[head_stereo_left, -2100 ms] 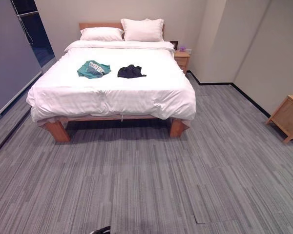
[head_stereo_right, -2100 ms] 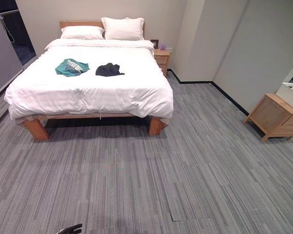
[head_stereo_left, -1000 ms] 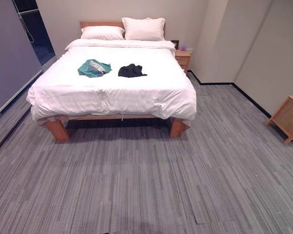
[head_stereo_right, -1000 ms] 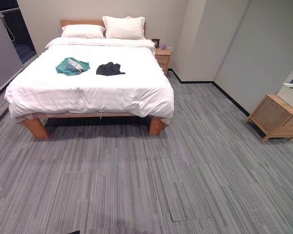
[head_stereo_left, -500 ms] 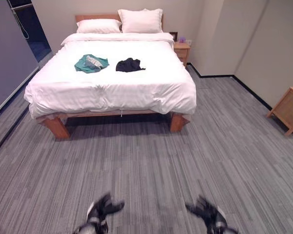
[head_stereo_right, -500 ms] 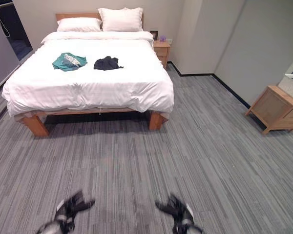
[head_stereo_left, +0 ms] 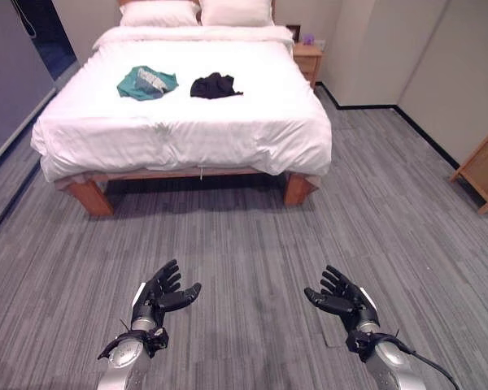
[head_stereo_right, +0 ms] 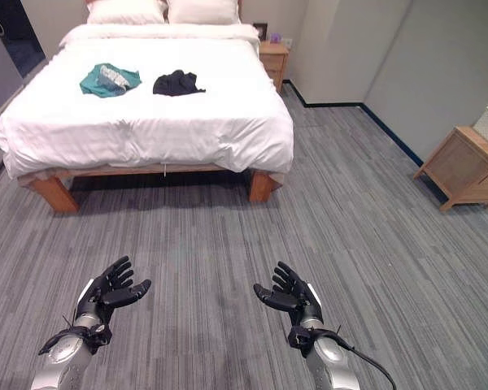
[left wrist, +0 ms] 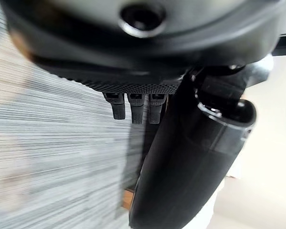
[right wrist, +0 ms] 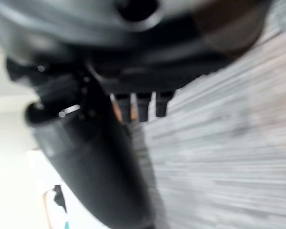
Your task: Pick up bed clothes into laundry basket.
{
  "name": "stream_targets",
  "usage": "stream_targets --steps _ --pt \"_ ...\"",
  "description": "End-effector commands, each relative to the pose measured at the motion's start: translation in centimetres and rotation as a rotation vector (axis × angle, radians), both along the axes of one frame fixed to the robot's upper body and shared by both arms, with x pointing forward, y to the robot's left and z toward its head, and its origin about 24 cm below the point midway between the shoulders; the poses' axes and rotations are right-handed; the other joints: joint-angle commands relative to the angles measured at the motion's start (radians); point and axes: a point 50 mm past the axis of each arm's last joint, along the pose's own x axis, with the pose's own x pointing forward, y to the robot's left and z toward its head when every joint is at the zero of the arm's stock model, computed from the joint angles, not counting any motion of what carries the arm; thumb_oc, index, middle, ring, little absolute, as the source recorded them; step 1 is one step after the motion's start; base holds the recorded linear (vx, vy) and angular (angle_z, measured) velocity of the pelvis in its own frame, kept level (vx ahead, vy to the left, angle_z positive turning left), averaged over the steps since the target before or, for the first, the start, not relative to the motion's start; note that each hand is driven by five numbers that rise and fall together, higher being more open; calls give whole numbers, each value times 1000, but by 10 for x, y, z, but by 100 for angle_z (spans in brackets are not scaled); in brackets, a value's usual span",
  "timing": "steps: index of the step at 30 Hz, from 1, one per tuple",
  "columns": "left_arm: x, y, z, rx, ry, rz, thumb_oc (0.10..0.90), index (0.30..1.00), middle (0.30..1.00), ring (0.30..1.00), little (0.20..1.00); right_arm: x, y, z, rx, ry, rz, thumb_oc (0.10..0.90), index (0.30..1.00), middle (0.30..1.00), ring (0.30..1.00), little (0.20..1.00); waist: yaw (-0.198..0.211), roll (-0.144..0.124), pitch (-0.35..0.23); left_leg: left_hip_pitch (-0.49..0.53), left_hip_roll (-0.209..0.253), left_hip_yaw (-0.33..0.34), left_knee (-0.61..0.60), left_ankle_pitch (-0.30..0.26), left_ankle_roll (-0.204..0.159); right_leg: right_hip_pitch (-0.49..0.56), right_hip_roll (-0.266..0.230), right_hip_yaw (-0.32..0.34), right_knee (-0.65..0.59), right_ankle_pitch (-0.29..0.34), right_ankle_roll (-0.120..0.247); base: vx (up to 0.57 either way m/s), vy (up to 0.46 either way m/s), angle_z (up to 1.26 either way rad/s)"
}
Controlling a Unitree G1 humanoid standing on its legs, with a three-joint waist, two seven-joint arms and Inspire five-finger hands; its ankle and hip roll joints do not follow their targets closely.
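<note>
Green garment (head_stereo_left: 146, 82) & black garment (head_stereo_left: 215, 84) lie on bed (head_stereo_left: 179, 130), well apart from both hands. Left hand (head_stereo_left: 161, 296) & right hand (head_stereo_left: 342, 297) hover high over carpet (head_stereo_left: 252, 244), fingers spread, prob. empty.

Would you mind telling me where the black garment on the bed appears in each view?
Left eye view: black garment on the white bed, right of the teal garment.
Right eye view: black garment, upper left, again right of the teal one.
Left wrist view: not visible.
Right wrist view: too blurred to tell.
Shared landmark: teal garment.
</note>
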Motion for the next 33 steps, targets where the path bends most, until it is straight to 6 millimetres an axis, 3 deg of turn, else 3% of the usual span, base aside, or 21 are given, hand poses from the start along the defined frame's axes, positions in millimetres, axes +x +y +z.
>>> stream_targets --steps 1,3,7,8,9,11,12,14,15,16,19,23,25,26,28,29,30,31,32,33 --pt "29 21 50 36 -282 87 800 900 900 900 900 29 -7 48 11 -275 -20 800 900 900 900 900 27 -29 -16 -85 11 21 110 -50 -21 -39 -169 -32 171 -43 152 30 79 2" --pt "29 23 53 40 -295 100 800 900 900 900 900 28 -8 48 18 -279 -37 800 900 900 900 900 26 -27 -10 -86 6 11 115 -53 -15 -52 -176 -35 209 -36 155 38 113 5" --pt "30 30 52 54 -280 111 800 900 900 900 900 27 -8 51 -7 -297 -46 800 900 900 900 900 14 -21 33 -90 -24 -14 160 -86 23 -162 -223 -39 466 80 137 50 158 20" --pt "30 30 52 54 -281 111 800 900 900 900 900 28 -8 51 -8 -297 -46 800 900 900 900 900 15 -22 32 -92 -25 -13 161 -87 24 -166 -225 -36 471 78 138 74 163 12" --pt "30 34 57 82 -290 113 800 900 900 900 900 33 -1 52 -6 -299 -20 800 900 900 900 900 17 -9 53 -77 -18 4 169 -103 34 -214 -233 -69 561 78 126 98 131 8" --pt "29 36 58 83 -291 118 800 900 900 900 900 34 1 51 1 -293 -15 800 900 900 900 900 14 -4 58 -66 -15 4 167 -109 33 -240 -223 -72 585 67 125 144 81 0" --pt "29 38 60 70 -309 137 800 900 900 900 900 34 4 51 4 -291 11 800 900 900 900 900 -3 6 65 -34 -1 -14 164 -110 24 -309 -166 -58 591 32 125 224 -10 -9" --pt "28 39 61 62 -317 144 800 900 900 900 900 33 4 51 -1 -291 20 800 900 900 900 900 -14 9 67 -14 3 -25 161 -113 17 -333 -142 -50 569 20 123 250 -38 0" --pt "28 40 65 62 -338 152 800 900 900 900 900 30 2 50 -10 -282 22 800 900 900 900 900 -36 4 72 26 0 -54 155 -131 5 -362 -104 -26 471 17 126 444 -122 18" --pt "30 39 66 57 -352 157 800 900 900 900 900 26 -1 45 -3 -263 3 800 900 900 900 900 -66 -4 67 73 -7 -85 151 -149 -9 -398 -70 9 298 53 135 579 -150 36" --pt "36 34 77 44 -409 142 800 900 900 900 900 19 -6 43 -21 -249 -8 800 900 900 900 900 -115 7 61 165 10 -141 128 -166 -34 -446 -36 17 106 150 163 498 -107 69" --pt "39 24 83 -12 -460 105 800 900 900 900 900 5 -16 36 -37 -208 -26 800 900 900 900 900 -164 1 33 234 26 -200 146 -163 -65 -448 -45 14 114 195 162 401 -121 76" --pt "40 20 85 -31 -473 93 800 900 900 900 900 2 -19 35 -45 -200 -25 800 900 900 900 900 -171 13 28 238 46 -201 171 -166 -73 -439 -35 11 129 186 157 474 -170 94" --pt "43 7 80 -95 -469 32 800 900 900 900 900 -11 -27 28 -51 -159 -46 800 900 900 900 900 -205 34 5 213 84 -208 285 -61 -126 -430 -14 30 184 154 123 442 -167 82" --pt "48 3 81 -148 -478 41 800 900 900 900 900 -11 -34 32 -39 -176 -80 800 900 900 900 900 -206 28 13 90 95 -175 518 125 -185 -372 -25 16 197 120 83 459 -268 65" --pt "50 1 82 -206 -501 54 800 900 900 900 900 -13 -38 34 -23 -191 -103 800 900 900 900 900 -194 20 29 9 107 -145 665 163 -183 -333 -20 10 200 85 58 353 -331 45" --pt "50 0 84 -234 -521 54 800 900 900 900 900 -14 -42 34 -31 -190 -110 800 900 900 900 900 -181 -4 42 -54 100 -120 752 177 -162 -300 -30 13 192 70 39 348 -377 30" --pt "50 2 84 -256 -525 68 800 900 900 900 900 -14 -45 35 -47 -190 -116 800 900 900 900 900 -173 -16 51 -91 133 -80 816 189 -137 -274 -20 20 188 53 15 324 -374 23" --pt "49 3 81 -285 -517 96 800 900 900 900 900 -14 -51 38 -70 -193 -139 800 900 900 900 900 -153 -23 65 -142 155 -49 854 161 -120 -238 -4 33 186 29 -2 345 -338 21" --pt "50 5 81 -315 -532 121 800 900 900 900 900 -11 -56 42 -73 -212 -168 800 900 900 900 900 -138 -34 75 -199 172 -27 851 154 -112 -208 -9 39 178 21 -3 333 -265 12"
